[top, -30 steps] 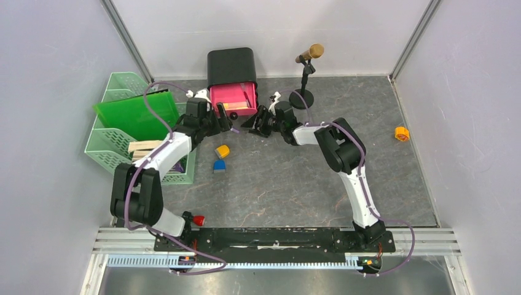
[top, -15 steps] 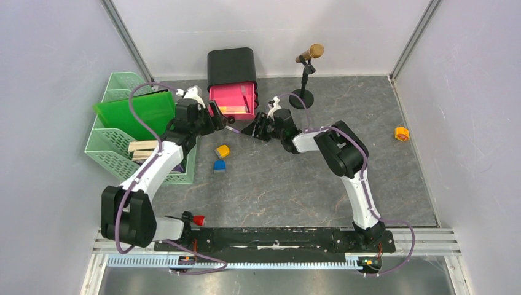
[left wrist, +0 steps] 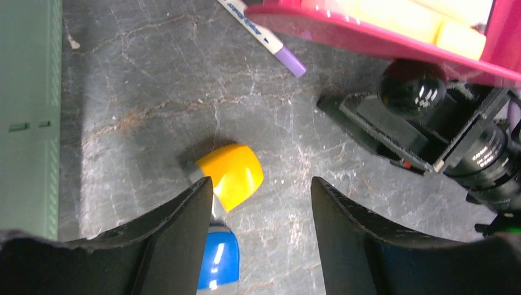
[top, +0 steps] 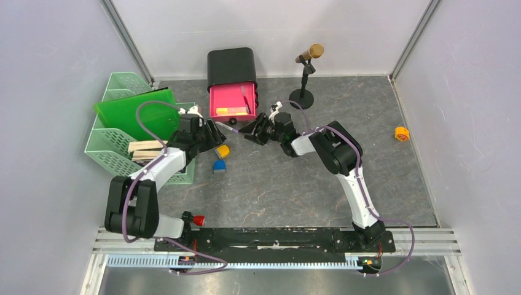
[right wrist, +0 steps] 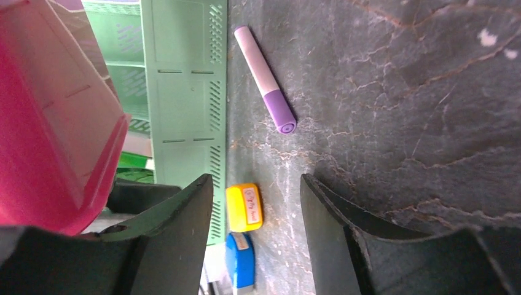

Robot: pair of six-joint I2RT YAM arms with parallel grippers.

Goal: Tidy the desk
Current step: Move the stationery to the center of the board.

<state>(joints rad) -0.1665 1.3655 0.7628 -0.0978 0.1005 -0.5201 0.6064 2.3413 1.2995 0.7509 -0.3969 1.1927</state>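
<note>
The desk (top: 289, 178) is a dark-grey marbled surface. On it lie a small yellow piece (top: 222, 150) and a blue piece (top: 219, 165) beside the mint-green tray (top: 110, 144), and a white-and-purple pen (top: 226, 127) in front of the open pink drawer (top: 232, 101). My left gripper (left wrist: 261, 184) hangs open above the yellow piece (left wrist: 230, 175), which sits by its left fingertip; the blue piece (left wrist: 220, 261) is just nearer. My right gripper (right wrist: 255, 178) is open and empty, low over the desk right of the pen (right wrist: 265, 80).
The black drawer box (top: 231, 64) stands at the back. A green folder (top: 138, 114) and wooden blocks (top: 142, 149) rest in the tray. A microphone on a stand (top: 304, 77) is at the back centre. An orange item (top: 401, 133) lies far right.
My left gripper drew back from the drawer toward the near side, over the yellow piece, and its jaws narrowed a little. My right gripper shifted slightly left and nearer.
</note>
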